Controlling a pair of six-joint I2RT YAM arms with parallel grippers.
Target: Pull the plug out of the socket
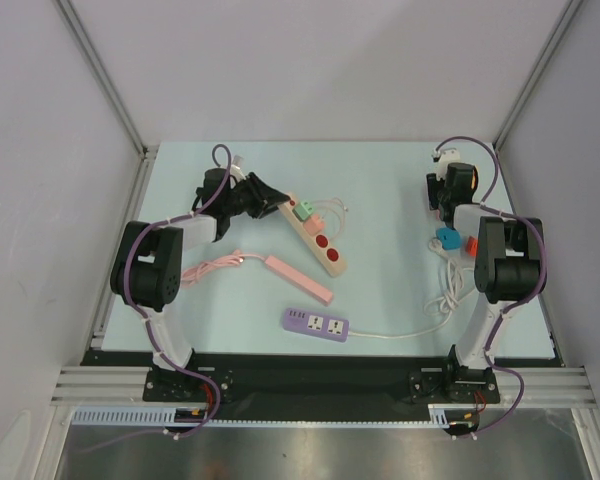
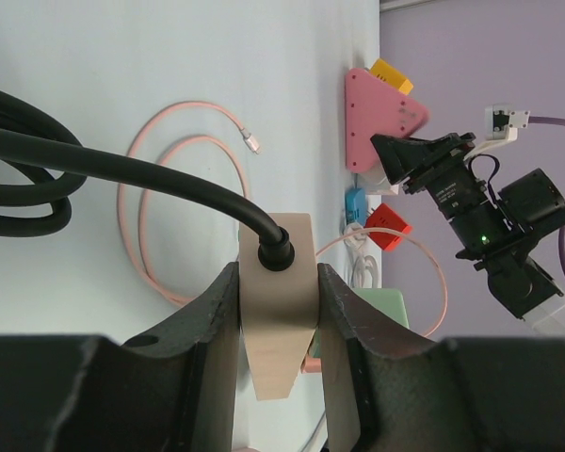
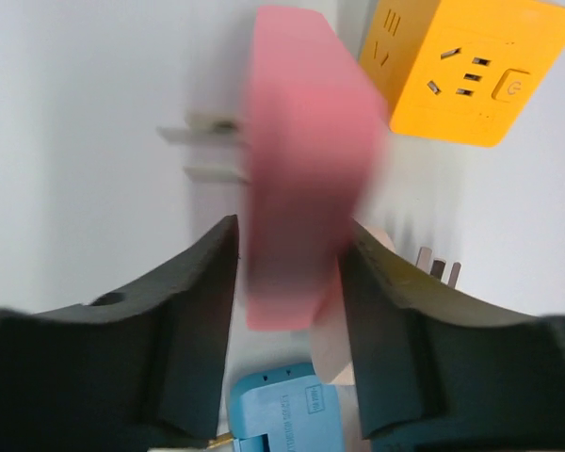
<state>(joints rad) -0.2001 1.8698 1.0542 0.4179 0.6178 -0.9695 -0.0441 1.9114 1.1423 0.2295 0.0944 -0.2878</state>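
Observation:
My left gripper (image 2: pixel 278 273) is shut on the cable end of the beige power strip (image 2: pixel 275 320), which lies slanted at the left of the table (image 1: pixel 315 235). A green plug and a pink plug sit in that strip's sockets. Over at the back right, my right gripper (image 3: pixel 292 231) straddles a pink plug (image 3: pixel 301 169). The plug is blurred, its prongs are bare and point left, and a sliver of gap shows at the left finger (image 3: pixel 202 311). The left wrist view shows the pink plug (image 2: pixel 381 118) as a triangle on the table by the right gripper (image 2: pixel 405 155).
A yellow cube socket (image 3: pixel 461 71) lies beyond the pink plug, and a blue plug (image 3: pixel 282 410) and a red plug (image 1: pixel 470 245) lie nearer. A pink strip (image 1: pixel 300 278) and a purple strip (image 1: pixel 316 323) with a white cord lie in the middle. Walls close in the left, right and back.

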